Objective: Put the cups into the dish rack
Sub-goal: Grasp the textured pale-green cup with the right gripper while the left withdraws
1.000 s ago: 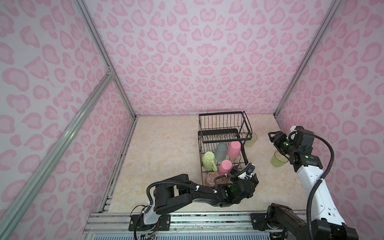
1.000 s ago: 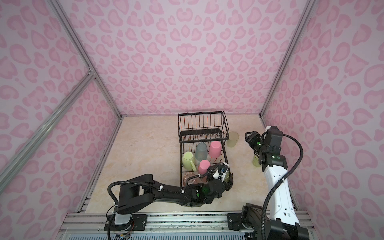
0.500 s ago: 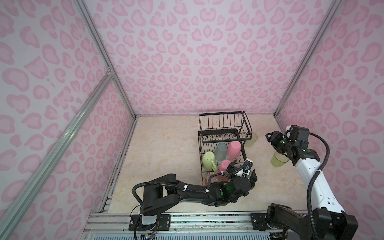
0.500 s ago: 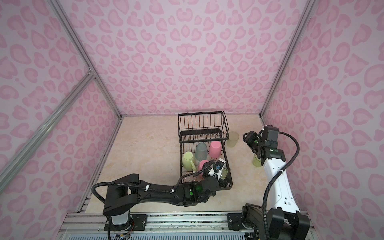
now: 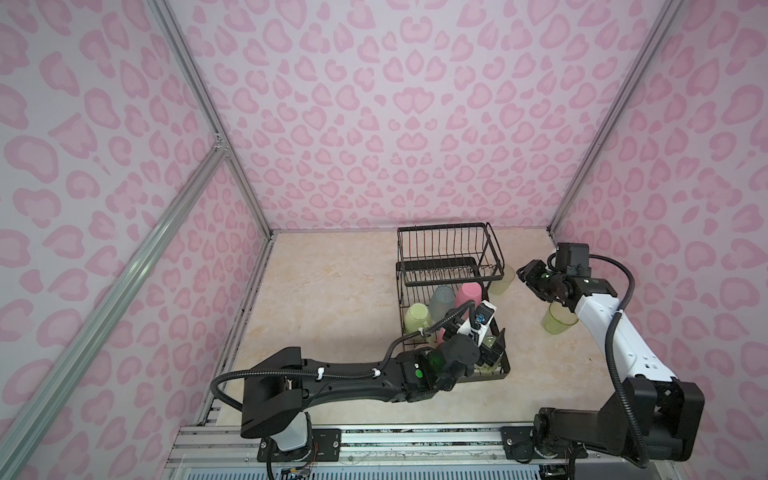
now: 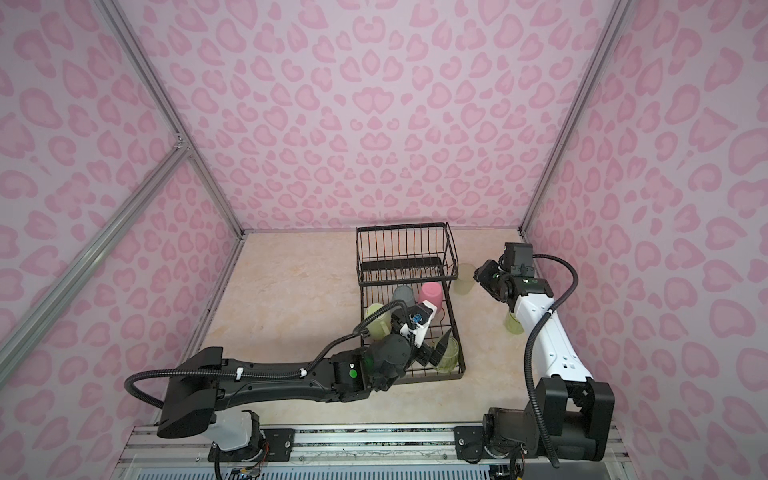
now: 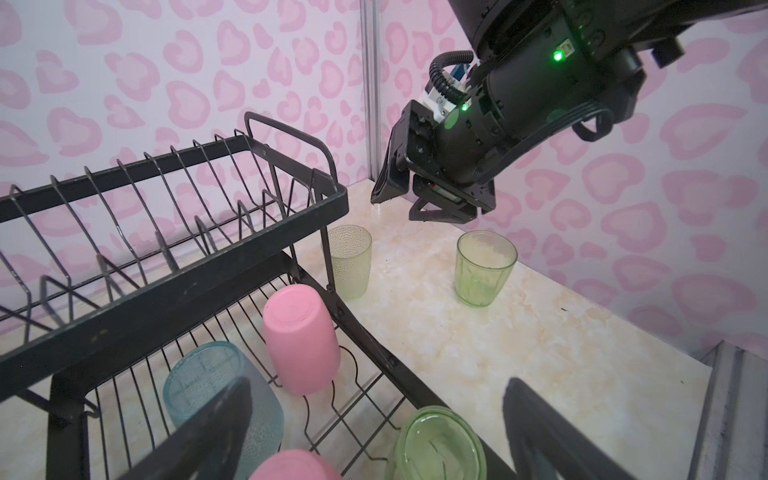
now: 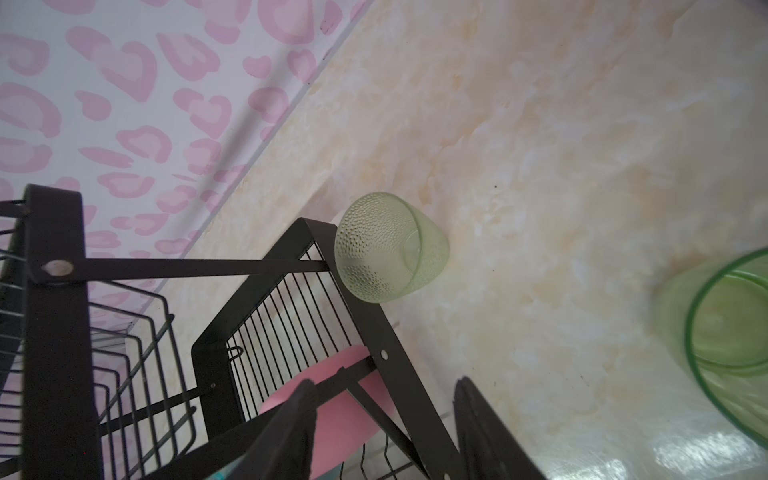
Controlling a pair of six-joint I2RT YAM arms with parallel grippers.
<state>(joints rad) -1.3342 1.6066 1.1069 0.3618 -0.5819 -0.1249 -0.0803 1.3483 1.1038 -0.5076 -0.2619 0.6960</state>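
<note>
Top views both show the black wire rack [image 5: 440, 262] on the pale marbled table [image 5: 332, 299], just right of centre. Below its raised basket, the lower tray holds a pale green mug [image 5: 417, 318], a frosted teal tumbler [image 5: 442, 300] and a pink tumbler [image 5: 468, 293] in a row. A clear green glass [image 6: 449, 353] stands in the tray's near corner. A whitish tumbler [image 5: 503, 280] stands on the table just beside the rack. A second green glass [image 5: 556, 324] stands farther right, partly behind the right arm. The left arm lies low and outstretched, its left gripper [image 5: 492, 351] at the tray's near end. The right arm rises and bends inward, its right gripper [image 5: 527, 282] above the table between the two loose cups.

Left wrist view adds a second pink tumbler [image 7: 295, 465] in the tray. The pink and teal tumblers sit base up. The racked glass lies below the left jaws, which stand wide and touch nothing.

Right wrist view shows the whitish tumbler's dimpled wall, mouth up, close against the rack's corner. The right jaws are partly apart and empty.
</note>
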